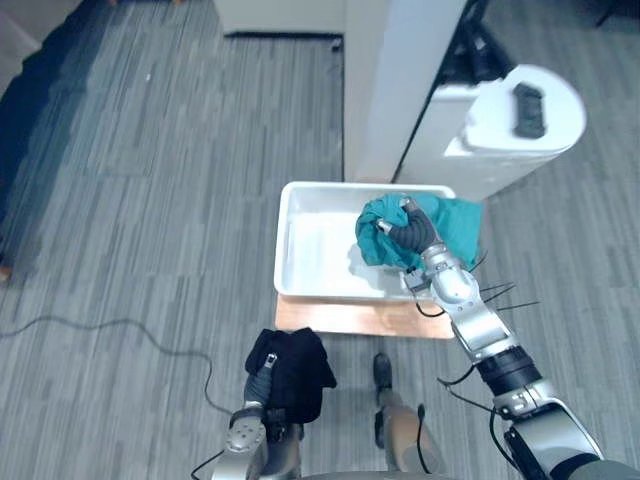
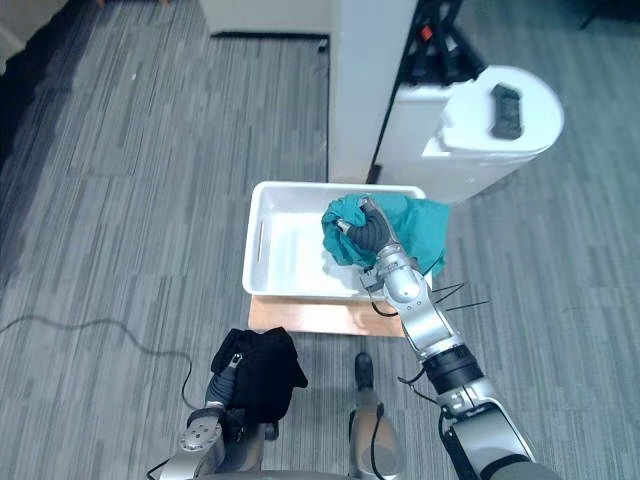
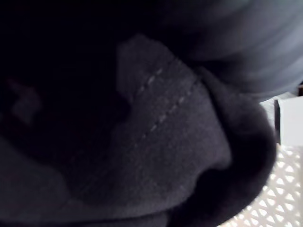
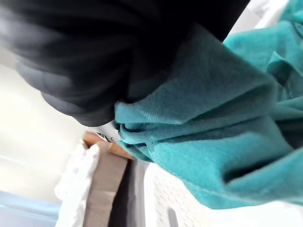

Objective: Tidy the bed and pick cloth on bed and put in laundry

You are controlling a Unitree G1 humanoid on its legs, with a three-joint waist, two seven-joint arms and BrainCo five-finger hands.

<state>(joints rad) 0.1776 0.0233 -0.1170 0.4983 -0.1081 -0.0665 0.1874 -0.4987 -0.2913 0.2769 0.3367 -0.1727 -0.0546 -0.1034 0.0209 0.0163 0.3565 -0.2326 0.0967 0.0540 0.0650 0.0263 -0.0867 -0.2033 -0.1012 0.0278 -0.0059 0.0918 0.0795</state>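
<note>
- Left eye view: my right hand is clenched in a bunched teal fabric garment at the right end of the white plastic laundry basket, mid-frame. Part of the cloth trails over the basket's right rim.
- Lower left of the same view, a bundled black fabric garment sits heaped over my left hand, held well short of the basket. That hand is clenched in it.
- Handling, as I judge it: both pieces look soft, light and limp, a knit or fleece weight. They will sag, fold on themselves and trail loose ends, not hold a shape. Nothing here is fragile or slippery.
- Where to hold: a fistful of gathered folds near the middle of each bundle, as the right hand has now, keeps the ends short. The teal edge hanging outside the rim may need tucking in.
- Left wrist view shows a line of pale stitching along a seam of the black cloth; a seam or hem is a firmer place to grip than a single layer.
- Writing: I can read no labels, brands or tags on either cloth or on the basket.
- Basket stands on a raised wooden stand on the grey carpet floor.
</note>
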